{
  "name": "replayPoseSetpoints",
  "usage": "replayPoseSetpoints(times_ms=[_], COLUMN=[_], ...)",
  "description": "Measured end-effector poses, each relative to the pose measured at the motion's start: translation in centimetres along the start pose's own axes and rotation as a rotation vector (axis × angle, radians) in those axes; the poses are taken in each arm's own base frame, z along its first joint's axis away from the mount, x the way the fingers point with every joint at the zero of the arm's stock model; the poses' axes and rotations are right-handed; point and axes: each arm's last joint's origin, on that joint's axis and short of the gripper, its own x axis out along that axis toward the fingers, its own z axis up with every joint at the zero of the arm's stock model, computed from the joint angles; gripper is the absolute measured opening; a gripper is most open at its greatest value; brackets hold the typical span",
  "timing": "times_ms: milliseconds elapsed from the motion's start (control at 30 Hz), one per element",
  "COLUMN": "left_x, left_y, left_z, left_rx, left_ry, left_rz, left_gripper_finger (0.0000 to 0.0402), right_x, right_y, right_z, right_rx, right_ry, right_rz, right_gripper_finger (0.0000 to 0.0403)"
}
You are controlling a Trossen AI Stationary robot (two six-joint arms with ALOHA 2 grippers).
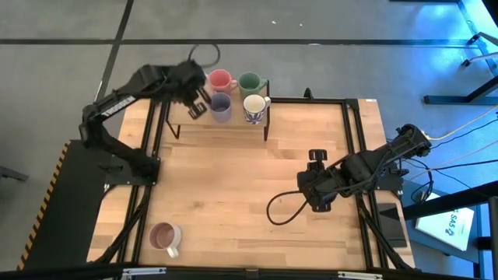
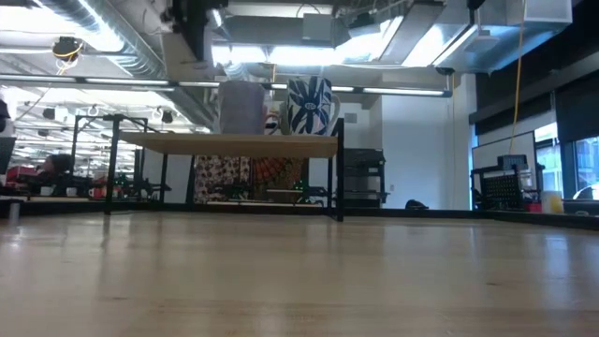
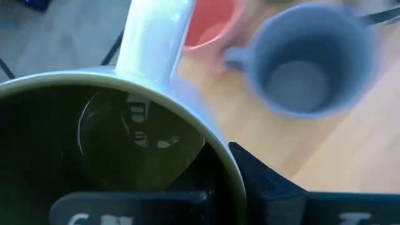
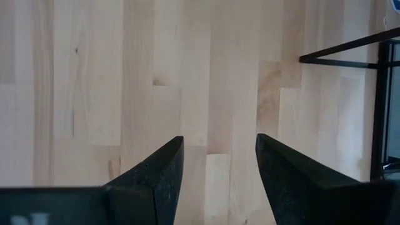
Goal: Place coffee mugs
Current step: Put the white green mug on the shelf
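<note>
A low shelf [image 1: 233,123] at the table's far edge carries the pink mug [image 1: 220,79], the dark green mug [image 1: 249,82], the lavender mug [image 1: 221,106] and the white mug with blue pattern [image 1: 254,107]. The beige-pink mug [image 1: 163,236] stands on its base near the table's near left corner. My left gripper [image 1: 199,101] is over the shelf's left end beside the lavender mug [image 3: 312,62], shut on the cream mug with the olive-green inside [image 3: 112,144]. My right gripper [image 1: 319,198] hangs open over bare wood [image 4: 219,156] right of centre. My left gripper [image 3: 206,181] has the cream mug by its rim wall [image 3: 219,156], about a quarter turn round from the handle [image 3: 156,31]. One finger [image 3: 125,203] is inside the cup and the other finger [image 3: 269,184] is outside. The mug's base is clear of the shelf.
A black cable [image 1: 284,210] loops in the air from my right gripper. The shelf's black legs [image 2: 339,178] stand on the far part of the table. Bare wood lies between the shelf and the near edge.
</note>
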Motion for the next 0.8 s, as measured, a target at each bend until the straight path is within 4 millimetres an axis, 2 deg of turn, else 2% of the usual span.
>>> replayPoseSetpoints(times_ms=[233, 333, 400, 567, 800], left_x=[2.7, 4.1, 5.1, 8.3, 11.3], left_y=[5.4, 6.9, 7.3, 6.7, 7.1], left_z=[0.9, 0.9, 1.0, 2.4, 2.6], left_rx=[-0.105, -0.182, -0.184, -0.156, -0.216], left_ry=[-0.019, 0.018, 0.04, 0.067, 0.163], left_rz=[-0.012, -0.069, -0.105, -0.163, -0.154], left_gripper_finger=[0.0016, 0.0016, 0.0016, 0.0016, 0.0016], right_x=[0.1, 0.1, 0.1, 0.1, 0.1], right_y=[-0.3, -0.3, -0.3, -0.3, -0.3], right_z=[0.1, 0.1, 0.1, 0.1, 0.1], right_rx=[0.008, 0.007, 0.007, 0.01, 0.016], right_ry=[0.006, 0.006, 0.006, 0.006, 0.005], right_rz=[0.005, 0.005, 0.004, 0.004, 0.004], right_gripper_finger=[0.0184, 0.0184, 0.0184, 0.0184, 0.0184])
